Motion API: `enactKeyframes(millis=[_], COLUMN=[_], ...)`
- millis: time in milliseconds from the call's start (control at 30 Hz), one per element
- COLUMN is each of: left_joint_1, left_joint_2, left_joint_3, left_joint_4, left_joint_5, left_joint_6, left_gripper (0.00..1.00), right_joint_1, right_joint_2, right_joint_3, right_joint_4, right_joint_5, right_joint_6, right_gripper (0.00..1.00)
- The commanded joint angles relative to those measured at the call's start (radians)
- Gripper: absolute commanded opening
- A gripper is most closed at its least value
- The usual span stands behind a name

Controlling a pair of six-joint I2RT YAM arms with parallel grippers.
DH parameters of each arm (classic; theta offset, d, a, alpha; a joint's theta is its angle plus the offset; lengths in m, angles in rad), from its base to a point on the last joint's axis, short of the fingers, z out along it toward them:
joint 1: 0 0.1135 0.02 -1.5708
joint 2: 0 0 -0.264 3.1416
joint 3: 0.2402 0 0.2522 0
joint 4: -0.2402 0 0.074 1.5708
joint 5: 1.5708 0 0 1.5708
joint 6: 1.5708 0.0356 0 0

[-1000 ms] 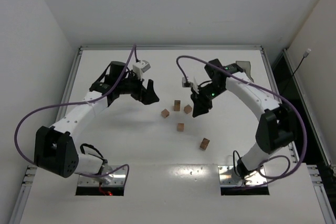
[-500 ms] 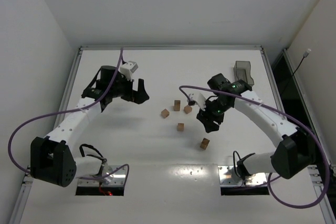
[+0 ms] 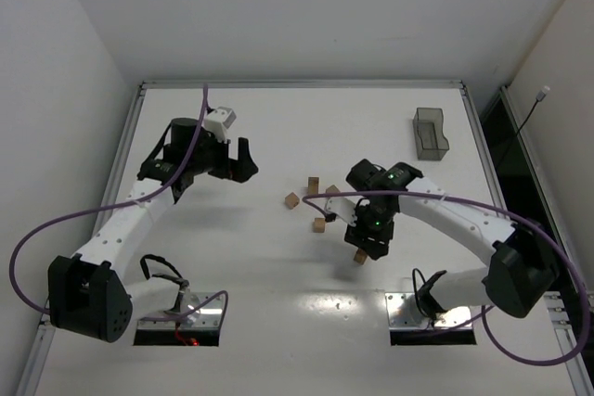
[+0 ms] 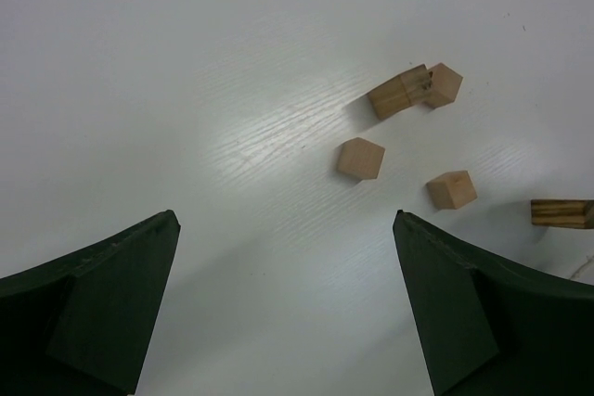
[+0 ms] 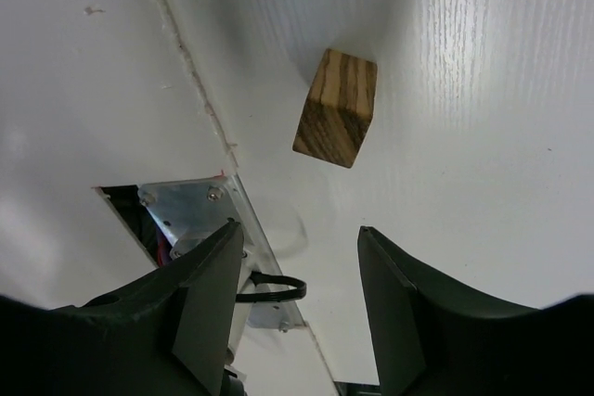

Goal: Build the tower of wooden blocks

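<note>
From above, the left arm (image 3: 130,215) runs from its base at the table's (image 3: 278,322) near-left corner up along the left edge, then bends inward. The left gripper (image 3: 243,160) points toward the table's middle, well apart from the wood blocks (image 3: 291,199), its jaws spread wide with nothing between them. The right arm (image 3: 464,220) swings out from the near-right base toward the right edge and folds back to the centre. The right gripper (image 3: 371,246) points down just above the nearest block (image 3: 359,256), which lies closest to the near edge. The other blocks lie loose around the middle, and a dark bin (image 3: 431,133) stands by the far-right corner. From the left wrist, the left gripper (image 4: 283,220) has its fingers far apart over bare table. Beyond them a longer block (image 4: 401,92) appears to touch a cube (image 4: 444,83), with two more cubes apart from them. From the right wrist, the right gripper (image 5: 299,248) has its jaws parted and empty. The nearest block (image 5: 336,108) lies on the table beyond the fingertips, untouched, near a mounting cutout (image 5: 176,210) at the table's near edge.
</note>
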State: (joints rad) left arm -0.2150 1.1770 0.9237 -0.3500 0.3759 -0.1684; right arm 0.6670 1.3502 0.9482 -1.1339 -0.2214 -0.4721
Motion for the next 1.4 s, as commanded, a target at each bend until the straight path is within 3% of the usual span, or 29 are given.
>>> enactKeyframes(millis=[0,100,200,300,333,500,600,800,933,1100,1367], left_joint_1=[0.011,0.011,-0.032,-0.099,-0.157,-0.346,-0.525,-0.647,-0.681,-0.753,-0.820], left_joint_2=[-0.025,-0.025,-0.025,-0.002,0.010,0.119,0.248,0.554,0.667,0.714,0.727], left_joint_3=[-0.006,-0.006,-0.006,0.019,0.052,0.190,0.366,0.645,0.756,0.768,0.675], left_joint_4=[0.023,0.023,-0.006,-0.085,-0.111,-0.300,-0.433,-0.625,-0.693,-0.664,-0.451], left_joint_5=[0.011,0.009,0.128,0.218,0.218,0.236,0.236,0.236,0.262,0.268,0.207], left_joint_6=[0.006,0.038,0.117,0.220,0.292,0.484,0.694,0.984,1.124,1.248,1.196], left_gripper=[1.00,1.00,1.00,1.00,1.00,1.00,1.00,0.81,0.80,0.72,0.54], right_joint_1=[0.046,0.079,0.036,-0.081,-0.177,-0.401,-0.532,-0.757,-0.888,-1.009,-1.132], right_joint_2=[0.001,0.027,-0.017,-0.088,-0.109,-0.226,-0.264,-0.305,-0.329,-0.287,-0.247], right_joint_3=[-0.020,-0.020,0.026,0.090,0.099,0.100,0.100,0.051,0.018,0.018,0.037], right_joint_4=[0.045,0.054,0.054,0.063,0.063,0.196,0.275,0.344,0.364,0.355,0.346], right_joint_5=[0.060,0.080,0.091,0.126,0.126,0.275,0.356,0.328,0.232,0.145,0.028], right_joint_6=[0.052,0.064,0.078,0.087,0.087,0.087,0.076,0.157,0.243,0.273,0.282], right_gripper=[0.49,0.49,0.49,0.49,0.49,0.49,0.50,0.55,0.58,0.69,0.72])
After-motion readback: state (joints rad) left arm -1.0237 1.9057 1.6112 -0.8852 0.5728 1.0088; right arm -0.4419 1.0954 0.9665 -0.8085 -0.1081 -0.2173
